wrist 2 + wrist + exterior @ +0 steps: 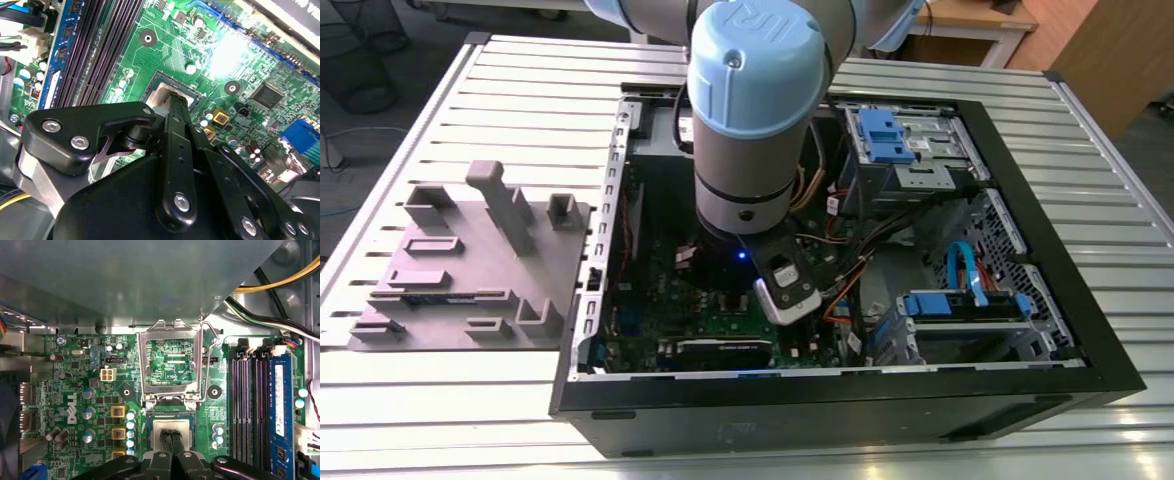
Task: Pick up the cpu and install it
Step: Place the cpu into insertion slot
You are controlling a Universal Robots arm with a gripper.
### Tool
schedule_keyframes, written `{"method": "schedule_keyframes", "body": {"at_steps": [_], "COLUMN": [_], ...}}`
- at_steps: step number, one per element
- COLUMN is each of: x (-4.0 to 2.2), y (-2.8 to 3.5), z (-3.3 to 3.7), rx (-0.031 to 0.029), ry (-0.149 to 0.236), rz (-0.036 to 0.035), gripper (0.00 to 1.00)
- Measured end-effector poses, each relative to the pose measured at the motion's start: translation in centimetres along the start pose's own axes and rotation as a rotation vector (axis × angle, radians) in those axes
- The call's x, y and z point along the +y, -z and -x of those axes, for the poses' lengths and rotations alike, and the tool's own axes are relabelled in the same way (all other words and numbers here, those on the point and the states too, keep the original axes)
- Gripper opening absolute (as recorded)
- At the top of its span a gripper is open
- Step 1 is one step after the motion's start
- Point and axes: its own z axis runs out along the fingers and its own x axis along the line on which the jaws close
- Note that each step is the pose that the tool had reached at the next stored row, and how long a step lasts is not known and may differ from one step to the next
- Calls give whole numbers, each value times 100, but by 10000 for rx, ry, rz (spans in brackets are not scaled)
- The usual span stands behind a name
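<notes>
Arm (754, 120) stands deep in the case (854, 410) in the exterior view, cables (965, 270) close by. In the first wrist view your gripper (172, 436), fingers pressed together, touches the cpu (172, 426) in its socket, with the open frame (170, 326) just beyond. In the second wrist view, slots (100, 50) run alongside. I judge a sideways nudge could skew the cpu and bend pins, and that your free room is upward.

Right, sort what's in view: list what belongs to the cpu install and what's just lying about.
Job: black gripper, down at the small pale square cpu in its socket; open hinged metal socket frame; green motherboard.
Lying about: grey moulded plastic tray; blue memory stick; blue plastic drive brackets.
</notes>
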Motion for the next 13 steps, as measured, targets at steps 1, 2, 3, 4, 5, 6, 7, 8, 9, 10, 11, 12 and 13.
{"method": "schedule_keyframes", "body": {"at_steps": [1, 2, 3, 4, 5, 6, 7, 8, 9, 10, 11, 12, 13], "x": [-1, -1, -1, 0, 0, 0, 0, -1, 0, -1, -2, -2, -2], "y": [-3, -2, -3, -3, -4, -4, -4, -5, -10, -17, -18, -18, -18], "z": [0, -1, 0, 0, 0, 0, 0, 0, 0, -1, -1, -1, -1], "rx": [1, 1, 2, 2, 1, 2, 1, 2, 0, 2, 4, 4, 3], "ry": [0, -1, 0, 0, 0, 0, 0, 0, 0, 0, 0, 0, 0], "rz": [-2, -2, -3, -3, -2, -2, -2, -2, 0, -4, -6, -6, -5], "gripper": [11, 11, 11, 11, 11, 11, 11, 11, 11, 11, 11, 11, 11]}}
